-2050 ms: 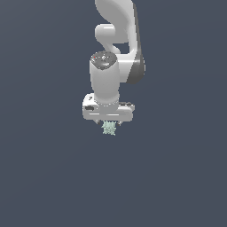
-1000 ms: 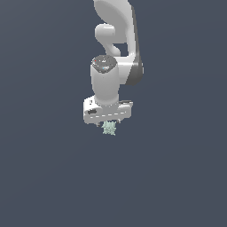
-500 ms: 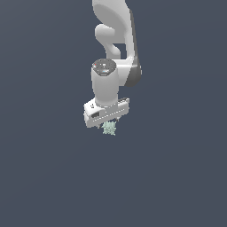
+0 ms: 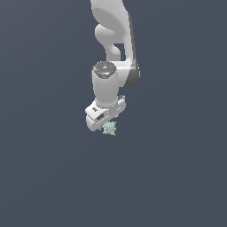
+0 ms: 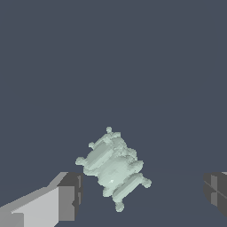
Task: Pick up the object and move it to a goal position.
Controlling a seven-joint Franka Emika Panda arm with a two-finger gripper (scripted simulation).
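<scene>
Hard to make out from the exterior view: fingers of the gripper (image 4: 106, 125) mostly hidden under the white hand body, only the tilted block of the hand showing, with the object (image 4: 109, 128) peeking out just beneath its lower edge, toward the exterior view's right. Upper arm (image 4: 111, 26) cut off by the top of that view. No edge, seam or shadow to mark a surface (image 4: 53, 177) anywhere in the flat dark grey, so height of the object above anything cannot be told. In the wrist view, gripper (image 5: 142, 195) seen from close: one of the fingers (image 5: 66, 197) with its dark pad at one side, the other (image 5: 216, 193) cut off by the frame edge at the far side, spread wide. Between them the object (image 5: 113, 168), pale mint green, knobby, with short spikes and ribbed lobes, lying nearer the fully visible pad. A gap shows on each side of it, so apparently touched by neither pad, though depth is poor here.
</scene>
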